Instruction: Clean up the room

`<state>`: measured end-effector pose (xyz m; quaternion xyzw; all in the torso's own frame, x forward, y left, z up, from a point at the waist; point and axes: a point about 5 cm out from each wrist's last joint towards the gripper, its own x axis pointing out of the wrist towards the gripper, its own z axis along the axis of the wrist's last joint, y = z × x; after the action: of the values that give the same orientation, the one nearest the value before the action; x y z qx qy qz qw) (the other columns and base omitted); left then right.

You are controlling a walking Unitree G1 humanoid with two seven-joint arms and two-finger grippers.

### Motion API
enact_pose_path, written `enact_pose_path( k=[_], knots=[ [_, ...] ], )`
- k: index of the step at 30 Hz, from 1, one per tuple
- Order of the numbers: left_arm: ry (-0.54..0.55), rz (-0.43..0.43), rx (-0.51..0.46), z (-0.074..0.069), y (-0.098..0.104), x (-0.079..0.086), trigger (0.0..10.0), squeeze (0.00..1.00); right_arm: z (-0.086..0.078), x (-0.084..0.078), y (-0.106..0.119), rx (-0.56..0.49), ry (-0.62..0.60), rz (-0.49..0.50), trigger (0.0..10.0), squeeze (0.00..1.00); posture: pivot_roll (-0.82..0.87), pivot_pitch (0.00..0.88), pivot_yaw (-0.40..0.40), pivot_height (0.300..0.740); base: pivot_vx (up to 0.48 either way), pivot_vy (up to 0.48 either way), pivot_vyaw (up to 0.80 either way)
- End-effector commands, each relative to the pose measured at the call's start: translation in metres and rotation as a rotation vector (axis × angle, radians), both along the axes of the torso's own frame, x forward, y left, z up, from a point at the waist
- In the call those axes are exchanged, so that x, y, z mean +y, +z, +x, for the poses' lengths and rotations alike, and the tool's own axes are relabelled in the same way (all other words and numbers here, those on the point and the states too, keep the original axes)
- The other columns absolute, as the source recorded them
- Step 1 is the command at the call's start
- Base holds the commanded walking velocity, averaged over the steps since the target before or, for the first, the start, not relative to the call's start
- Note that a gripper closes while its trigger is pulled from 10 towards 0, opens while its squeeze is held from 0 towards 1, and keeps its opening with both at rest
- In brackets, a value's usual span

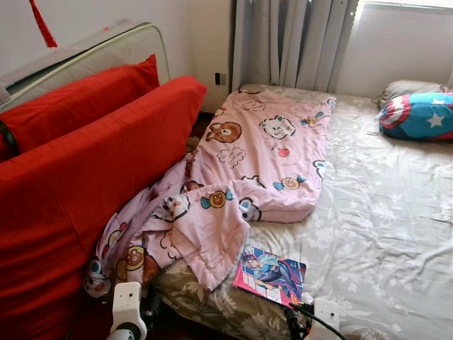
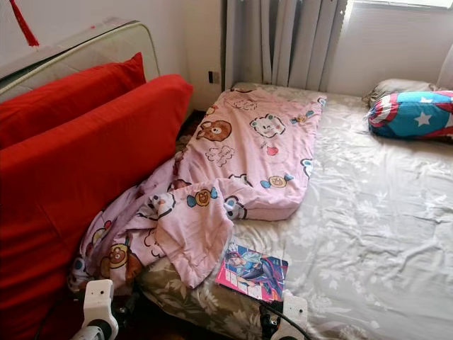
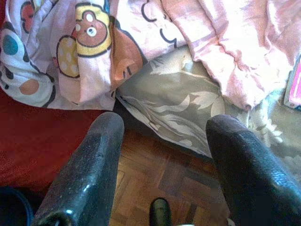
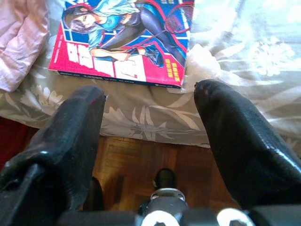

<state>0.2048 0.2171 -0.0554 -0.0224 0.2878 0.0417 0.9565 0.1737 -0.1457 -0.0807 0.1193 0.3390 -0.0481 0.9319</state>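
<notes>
A pink cartoon-print blanket (image 1: 241,163) lies rumpled along the bed's left side, one corner hanging off the near edge (image 3: 89,52). A comic book (image 1: 269,273) with a pink and blue cover rests flat near the bed's front edge (image 4: 127,37). My left gripper (image 3: 162,165) is open above the wooden floor, just short of the hanging blanket corner. My right gripper (image 4: 148,141) is open too, low at the bed's edge right in front of the comic book. Nothing is between either pair of fingers.
The bed (image 1: 382,212) has a grey floral sheet. Red-covered mattresses stand on edge close on the left, leaving a narrow gap of wooden floor (image 3: 160,179). A star-patterned blue and red pillow (image 1: 417,115) sits at the far right. Curtains (image 1: 290,42) hang behind.
</notes>
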Motion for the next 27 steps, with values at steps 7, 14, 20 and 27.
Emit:
enact_pose_path(
  k=[7,14,20,27],
  knots=[
    [-0.004,0.006,0.0,-0.026,-0.01,-0.001,10.0,0.0,-0.025,-0.009,-0.004,-0.049,-0.019,-0.024,10.0,0.0,0.03,0.0,-0.02,0.74,0.0,0.0,0.0],
    [-0.025,0.018,-0.108,-0.018,-0.001,-0.01,10.0,0.0,-0.038,-0.024,-0.004,-0.064,0.001,-0.073,10.0,0.0,-0.01,0.04,-0.027,0.74,0.0,0.0,0.0],
    [-0.092,0.053,-0.414,0.031,0.051,-0.005,10.0,0.0,0.018,-0.057,0.033,-0.311,0.0,-0.122,10.0,0.0,-0.02,0.058,-0.002,0.74,0.0,0.0,0.0],
    [-0.088,0.076,-0.395,0.033,0.053,0.005,10.0,0.0,0.049,-0.046,0.054,-0.438,-0.016,-0.092,10.0,0.0,0.0,0.05,-0.008,0.74,0.0,0.0,0.0]
  ],
)
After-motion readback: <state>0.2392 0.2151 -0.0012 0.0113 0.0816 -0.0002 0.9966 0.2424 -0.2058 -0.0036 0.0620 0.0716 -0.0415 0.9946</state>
